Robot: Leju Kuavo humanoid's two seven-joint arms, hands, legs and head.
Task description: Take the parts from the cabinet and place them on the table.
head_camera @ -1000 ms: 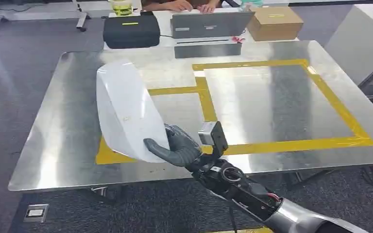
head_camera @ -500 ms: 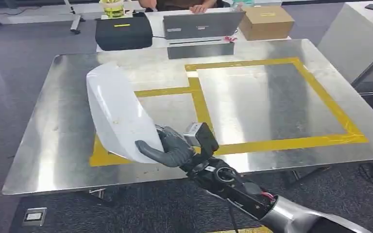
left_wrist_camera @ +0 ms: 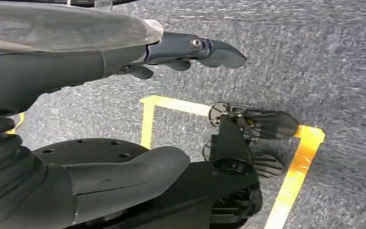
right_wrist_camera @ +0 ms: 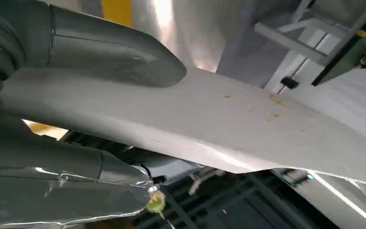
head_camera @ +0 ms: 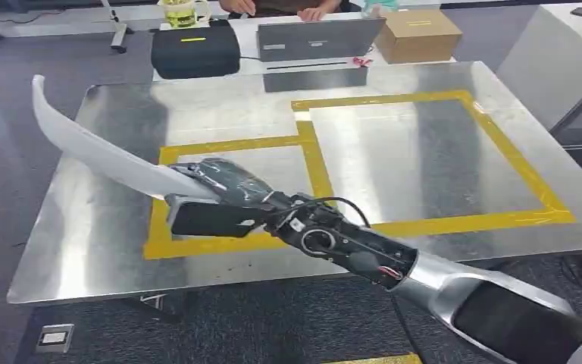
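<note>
A long curved white panel part (head_camera: 98, 155) hangs over the left side of the steel table (head_camera: 424, 159), turned edge-on to the head camera, its far tip past the table's left edge. My right hand (head_camera: 223, 182) grips its near end above the small yellow tape frame (head_camera: 314, 163). In the right wrist view the thumb (right_wrist_camera: 114, 52) presses on the white part (right_wrist_camera: 248, 124), and the fingers below clamp it. My left hand (left_wrist_camera: 76, 71) hangs over grey carpet, its fingers (left_wrist_camera: 205, 47) held apart from the thumb, with nothing in it.
A larger yellow tape frame (head_camera: 515, 163) marks the table's right half. Behind the table stand a black case (head_camera: 195, 51), a grey laptop (head_camera: 318, 38) and a cardboard box (head_camera: 418, 34), with a person's hands (head_camera: 314, 11) at the back. A floor socket (head_camera: 53, 337) sits at lower left.
My right hand has turned over and moved left. The white part has swung from broadside to edge-on in the head view, reaching out to the left.
</note>
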